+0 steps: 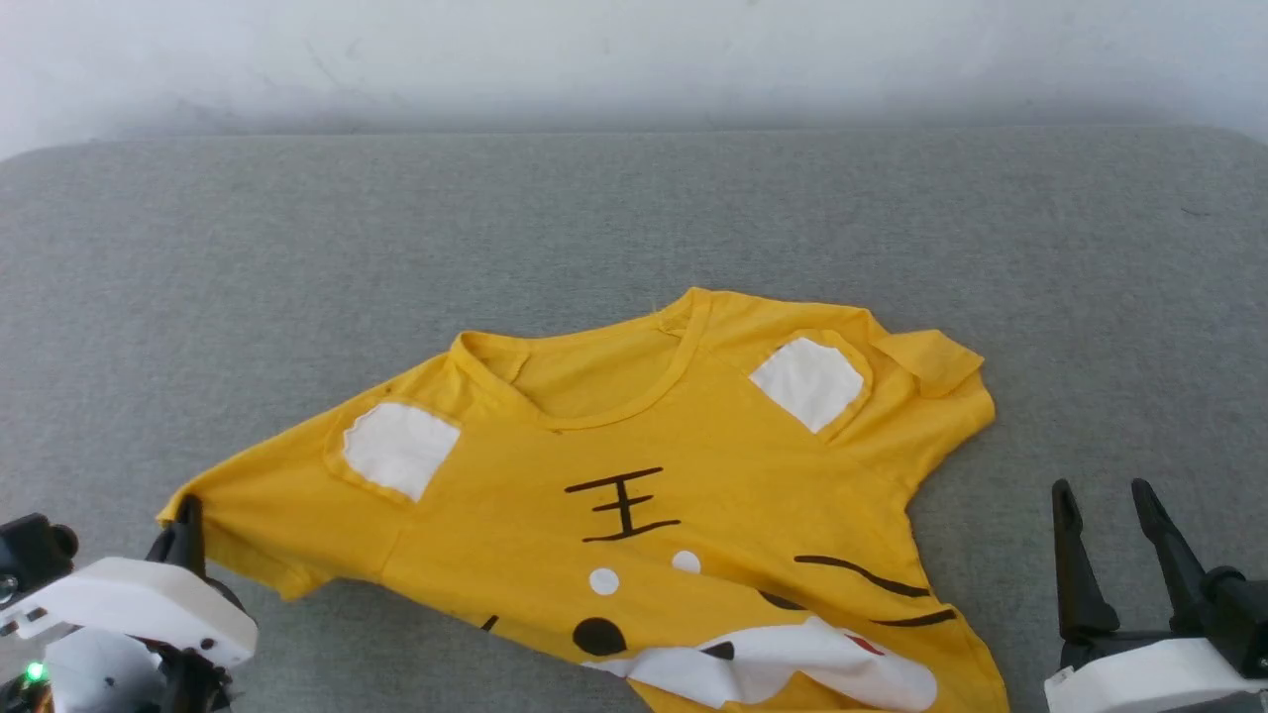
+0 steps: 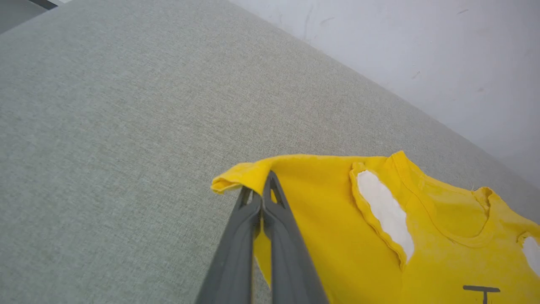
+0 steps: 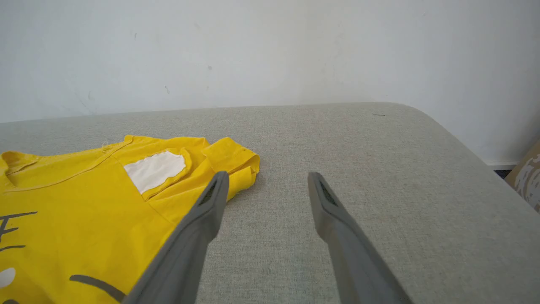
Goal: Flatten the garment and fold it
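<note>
the left gripper (image 1: 188,515) had its jaws pressed together on the edge of the garment's (image 1: 644,475) sleeve on the robot's left. in the left wrist view the two dark fingers (image 2: 236,240) met at the tips with a strip of yellow cloth between them, and the sleeve hem curled over just past the gripper (image 2: 262,190). that sleeve was drawn out into a point toward the gripper.

the right gripper (image 1: 1100,490) had its jaws standing well apart and held nothing. it was just beside the garment's side edge on the robot's right, not touching it. in the right wrist view its own gripper (image 3: 268,179) pointed at bare grey fabric, with the garment (image 3: 84,202) off to that view's left and the nearer finger (image 3: 198,228) overlapping the folded sleeve.

the garment (image 2: 337,236) lay face up on the grey upholstered surface (image 1: 594,198), collar toward the pale wall (image 1: 634,50). the two white patches sat either side of the neckline. the sleeve on the robot's right was doubled over on itself. along the near edge the cloth was rumpled, and the white muzzle print buckled there.
</note>
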You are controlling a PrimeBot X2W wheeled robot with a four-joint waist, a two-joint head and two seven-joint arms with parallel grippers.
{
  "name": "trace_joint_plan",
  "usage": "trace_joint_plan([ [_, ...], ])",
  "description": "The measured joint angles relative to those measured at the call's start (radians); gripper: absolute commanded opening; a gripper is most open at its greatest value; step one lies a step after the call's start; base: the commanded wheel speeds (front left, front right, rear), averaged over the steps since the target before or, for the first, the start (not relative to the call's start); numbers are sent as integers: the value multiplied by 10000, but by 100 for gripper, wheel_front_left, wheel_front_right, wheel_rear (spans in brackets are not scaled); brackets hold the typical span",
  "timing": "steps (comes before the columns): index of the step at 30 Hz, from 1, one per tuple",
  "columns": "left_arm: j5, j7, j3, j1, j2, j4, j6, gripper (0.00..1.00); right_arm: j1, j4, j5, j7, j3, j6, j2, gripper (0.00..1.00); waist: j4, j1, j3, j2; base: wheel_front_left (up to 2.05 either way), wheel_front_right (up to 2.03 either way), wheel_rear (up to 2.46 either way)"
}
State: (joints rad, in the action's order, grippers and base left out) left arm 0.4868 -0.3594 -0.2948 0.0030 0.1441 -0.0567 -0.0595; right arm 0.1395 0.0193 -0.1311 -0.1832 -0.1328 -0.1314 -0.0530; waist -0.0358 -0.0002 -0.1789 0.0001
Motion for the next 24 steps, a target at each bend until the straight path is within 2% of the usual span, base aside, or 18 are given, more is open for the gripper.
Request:
trace_joint_plan([
  [6,-2,6,387,67,-245,-314,-4,0,-138,270,334,472,107,0,4,100,-403,0,127,0,0,0,0],
  [10,-33,69,627,29,-282,-491,0,0,-889,594,706,1425,48,-2,8,100,-489,1,87,0,0,0,0],
  [13,-31,94,713,-170,-280,-652,35,0,-1702,777,1352,2562,35,-6,10,100,-469,2,-81,0,0,0,0],
  [17,-21,128,817,-430,-272,-911,71,0,-2805,671,1557,4567,69,-2,-151,100,-425,3,-417,0,0,0,0],
  [22,8,176,1028,-750,-267,-1081,211,0,-3668,73,1406,7139,462,0,-1248,100,-413,4,-932,0,0,0,0],
  [24,13,201,1114,-884,-272,-1085,238,0,-3865,-127,1022,7718,573,0,-1459,100,-434,4,-1145,0,0,0,0],
])
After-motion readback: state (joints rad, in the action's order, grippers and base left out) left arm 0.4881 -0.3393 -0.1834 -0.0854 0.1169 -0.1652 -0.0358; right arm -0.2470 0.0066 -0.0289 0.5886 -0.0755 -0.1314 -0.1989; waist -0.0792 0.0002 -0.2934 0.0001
